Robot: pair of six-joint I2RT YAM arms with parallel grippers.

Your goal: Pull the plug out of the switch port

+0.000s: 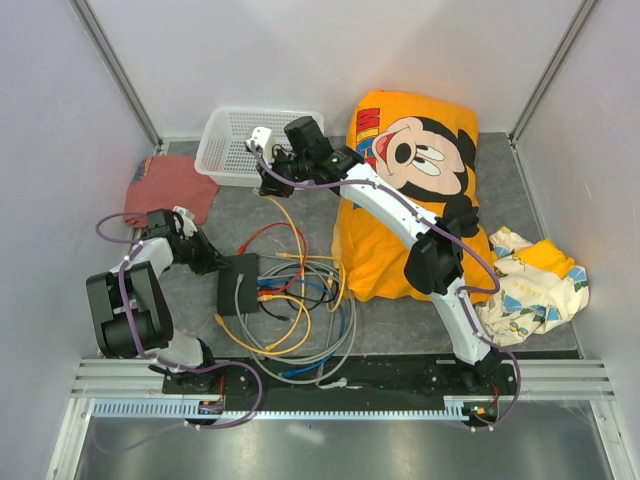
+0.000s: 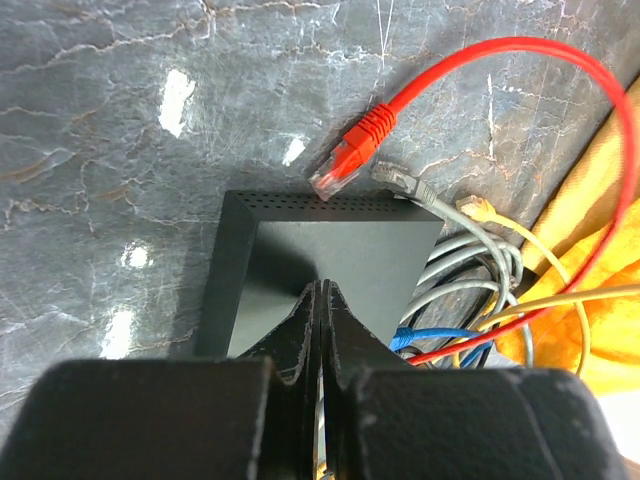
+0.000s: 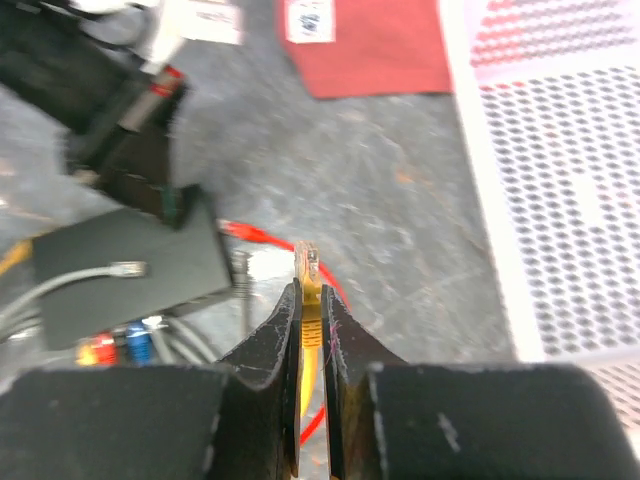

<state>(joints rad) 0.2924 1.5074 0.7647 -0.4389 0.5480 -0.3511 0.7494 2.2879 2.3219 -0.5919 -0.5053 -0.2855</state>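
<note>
The flat black switch lies on the grey mat left of centre; it also shows in the left wrist view and the right wrist view. My left gripper is shut and empty, its tips on or just over the switch top. My right gripper is shut on a yellow plug, held in the air well away from the switch, its yellow cable trailing down. A red plug and a grey plug lie loose beside the switch. Red and blue plugs sit at its port side.
A tangle of coloured cables lies right of the switch. A white mesh basket stands at the back, a red cloth to its left. A big orange Mickey pillow and a patterned cloth fill the right.
</note>
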